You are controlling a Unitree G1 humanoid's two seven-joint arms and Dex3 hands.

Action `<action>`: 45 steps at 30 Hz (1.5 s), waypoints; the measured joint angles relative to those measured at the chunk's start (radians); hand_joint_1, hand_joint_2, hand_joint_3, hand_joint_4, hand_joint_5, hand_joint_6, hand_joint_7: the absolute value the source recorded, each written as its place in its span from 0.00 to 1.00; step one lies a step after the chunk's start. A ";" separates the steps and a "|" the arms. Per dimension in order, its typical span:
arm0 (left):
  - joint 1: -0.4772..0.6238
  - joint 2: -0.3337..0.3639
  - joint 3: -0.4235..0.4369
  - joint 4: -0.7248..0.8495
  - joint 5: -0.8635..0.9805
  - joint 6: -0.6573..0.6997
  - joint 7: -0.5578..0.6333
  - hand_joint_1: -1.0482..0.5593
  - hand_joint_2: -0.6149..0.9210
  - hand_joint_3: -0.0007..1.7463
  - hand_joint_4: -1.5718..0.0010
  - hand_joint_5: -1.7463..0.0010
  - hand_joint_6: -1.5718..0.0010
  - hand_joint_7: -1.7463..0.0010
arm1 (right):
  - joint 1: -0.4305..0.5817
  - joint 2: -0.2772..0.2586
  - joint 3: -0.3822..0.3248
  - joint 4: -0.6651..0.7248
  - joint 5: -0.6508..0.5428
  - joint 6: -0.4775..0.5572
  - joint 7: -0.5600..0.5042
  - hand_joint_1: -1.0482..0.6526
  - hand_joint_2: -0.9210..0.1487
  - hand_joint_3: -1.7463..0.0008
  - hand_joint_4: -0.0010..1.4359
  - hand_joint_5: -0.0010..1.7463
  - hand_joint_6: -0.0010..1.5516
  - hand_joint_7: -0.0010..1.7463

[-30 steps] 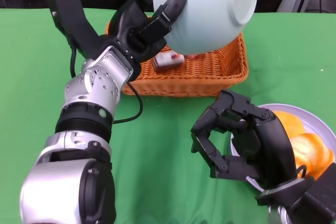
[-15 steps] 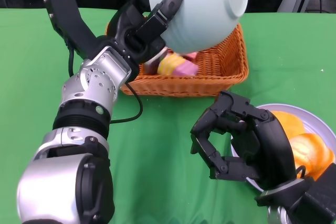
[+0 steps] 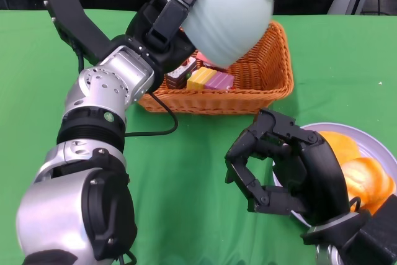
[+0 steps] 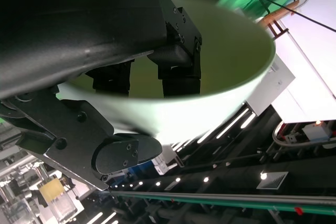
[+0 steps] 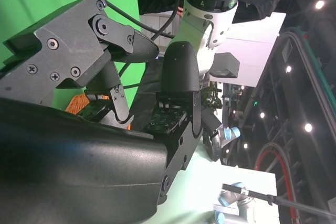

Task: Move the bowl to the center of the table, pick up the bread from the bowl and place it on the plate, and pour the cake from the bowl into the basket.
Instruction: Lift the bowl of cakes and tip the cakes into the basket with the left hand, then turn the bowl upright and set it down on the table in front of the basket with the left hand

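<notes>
My left hand [image 3: 167, 26] grips the pale bowl [image 3: 220, 10] by its rim and holds it tipped over above the orange wicker basket [image 3: 260, 85]. The bowl [image 4: 173, 93] fills the left wrist view with fingers [image 4: 173, 59] inside it. Pieces of cake [image 3: 208, 77], yellow, pink and brown, lie in the basket under the bowl. Orange bread [image 3: 363, 175] rests on the white plate [image 3: 388, 153] at the lower right. My right hand [image 3: 288, 169] hovers beside the plate, fingers curled and holding nothing; the right wrist view shows its fingers [image 5: 176, 87].
Green cloth [image 3: 186, 172] covers the table; bare cloth lies between the basket and my right hand. A black cable [image 3: 155, 131] trails from my left arm across the cloth in front of the basket.
My left hand has tipped the bowl further and drawn it left and up. The cake has dropped out of it into the basket. The right hand has stayed still.
</notes>
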 measured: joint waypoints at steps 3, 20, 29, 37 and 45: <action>0.001 0.001 -0.045 -0.027 0.036 -0.027 -0.017 0.59 0.92 0.53 0.58 0.00 0.61 0.05 | 0.000 0.000 0.000 0.003 0.009 0.000 0.011 0.54 0.40 0.44 0.55 0.88 0.44 0.73; 0.062 0.033 -0.233 -0.127 0.199 -0.242 -0.196 0.59 0.76 0.72 0.52 0.00 0.48 0.15 | 0.000 0.000 -0.003 0.006 0.011 -0.001 0.012 0.53 0.39 0.44 0.56 0.88 0.45 0.73; 0.126 0.082 -0.358 -0.145 0.374 -0.526 -0.254 0.57 0.73 0.71 0.52 0.00 0.52 0.14 | 0.000 0.000 -0.003 0.006 0.017 0.000 0.016 0.53 0.39 0.45 0.56 0.88 0.44 0.73; 0.162 0.149 -0.420 -0.152 0.485 -0.733 -0.265 0.57 0.70 0.74 0.53 0.00 0.53 0.12 | 0.000 0.000 -0.004 0.006 0.008 -0.001 0.012 0.55 0.36 0.47 0.56 0.87 0.44 0.74; 0.212 0.241 -0.477 -0.154 0.629 -0.954 -0.222 0.59 0.77 0.69 0.53 0.00 0.55 0.12 | 0.000 0.000 -0.007 0.008 0.008 -0.001 0.012 0.54 0.37 0.45 0.57 0.88 0.44 0.74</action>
